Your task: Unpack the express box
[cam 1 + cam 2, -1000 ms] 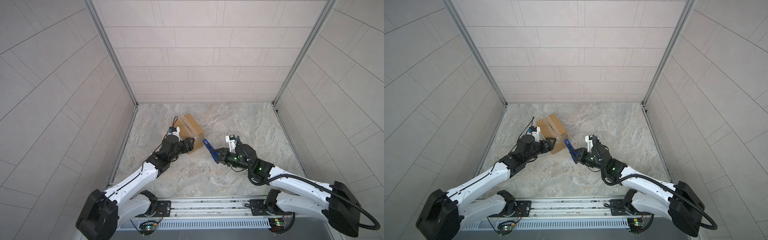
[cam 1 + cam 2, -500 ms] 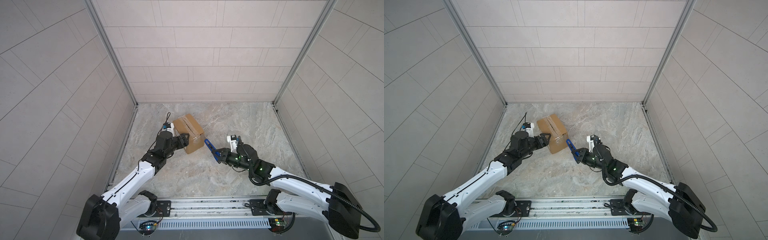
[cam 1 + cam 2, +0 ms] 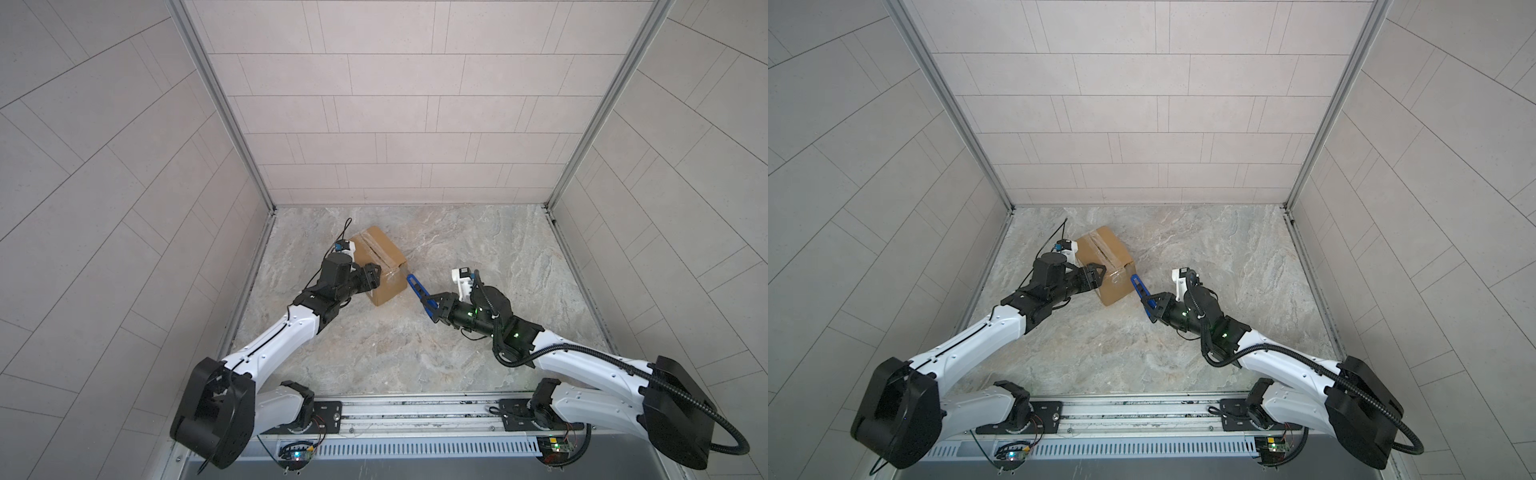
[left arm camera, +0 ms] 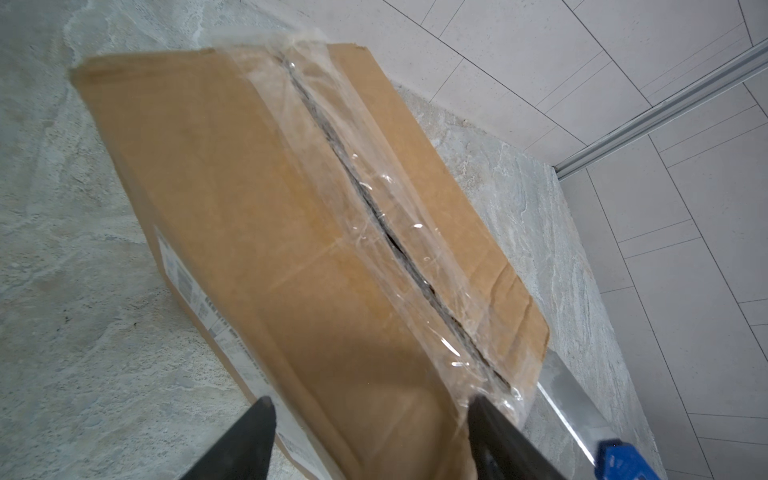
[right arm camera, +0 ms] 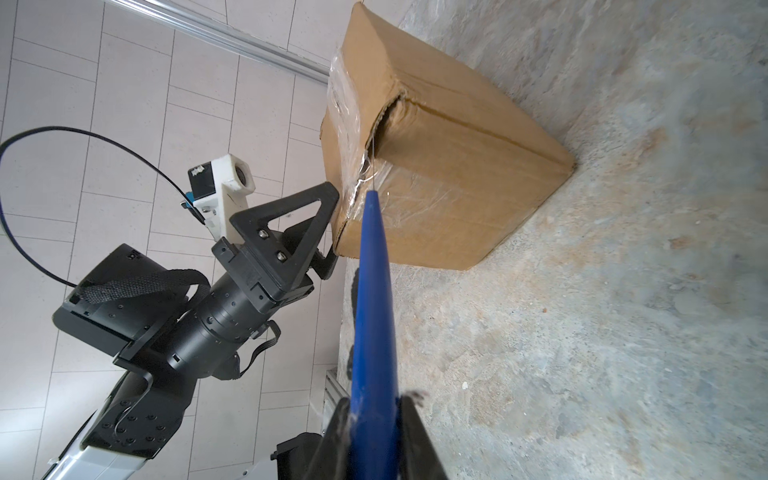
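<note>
Clamped blue knife [image 3: 417, 287] in right gripper [image 3: 437, 306] (blade at box [image 3: 384, 253] end); straddled box corner with left gripper [image 3: 374, 276], jaws spread wide.

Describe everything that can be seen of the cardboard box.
The express box is a brown corrugated carton, closed, standing flat on the marbled floor toward the back left. Clear tape covers its top seam, where a dark slit shows. A white printed label sits on one side; one upper corner is crumpled. The left gripper, open, brackets its near end; the knife in the right gripper reaches its taped end.
</note>
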You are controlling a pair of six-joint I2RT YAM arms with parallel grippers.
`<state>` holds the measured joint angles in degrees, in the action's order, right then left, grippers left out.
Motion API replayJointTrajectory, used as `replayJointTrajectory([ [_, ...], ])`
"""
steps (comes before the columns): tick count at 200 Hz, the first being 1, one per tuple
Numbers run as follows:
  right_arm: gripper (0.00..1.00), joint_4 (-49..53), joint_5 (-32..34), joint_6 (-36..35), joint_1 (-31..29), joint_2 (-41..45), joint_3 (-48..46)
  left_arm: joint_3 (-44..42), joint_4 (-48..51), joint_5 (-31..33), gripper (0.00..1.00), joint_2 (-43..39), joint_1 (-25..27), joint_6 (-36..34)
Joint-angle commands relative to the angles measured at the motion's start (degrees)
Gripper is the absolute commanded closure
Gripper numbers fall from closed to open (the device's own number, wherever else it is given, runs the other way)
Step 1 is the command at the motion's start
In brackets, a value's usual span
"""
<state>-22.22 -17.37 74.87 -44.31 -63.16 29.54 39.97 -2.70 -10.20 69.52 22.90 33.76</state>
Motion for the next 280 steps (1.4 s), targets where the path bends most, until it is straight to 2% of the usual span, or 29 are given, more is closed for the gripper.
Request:
replayJointTrajectory([
  [1, 1.00, -3.5, -1.9, 2.4, 0.1, -0.1, 0.8, 1.2, 0.2, -0.4, 0.24, 0.2, -0.3, -1.3],
  [51, 1.00, 0.5, -2.1, 1.3, 0.1, 2.0, 3.7, 0.9, -0.5, -0.9, 0.24, 0.3, -0.6, -1.3],
  [126, 1.00, 2.5, -2.2, 0.6, 0.1, -1.1, 3.7, 1.1, -1.0, -1.9, 0.24, 0.3, -0.7, -1.3],
  [153, 1.00, -0.7, -1.6, 0.1, 0.1, -1.8, 3.3, 1.3, -1.4, -2.4, 0.25, 0.5, -0.7, -1.1],
  [223, 1.00, 1.5, -2.8, -0.3, 0.0, -1.5, 8.1, 1.5, -2.1, -3.2, 0.25, 1.1, -0.7, -0.6],
  [280, 1.00, 2.2, 0.3, -2.3, -0.2, -4.4, 6.8, 1.3, -2.0, -3.3, 0.25, 0.9, -0.7, -0.6],
])
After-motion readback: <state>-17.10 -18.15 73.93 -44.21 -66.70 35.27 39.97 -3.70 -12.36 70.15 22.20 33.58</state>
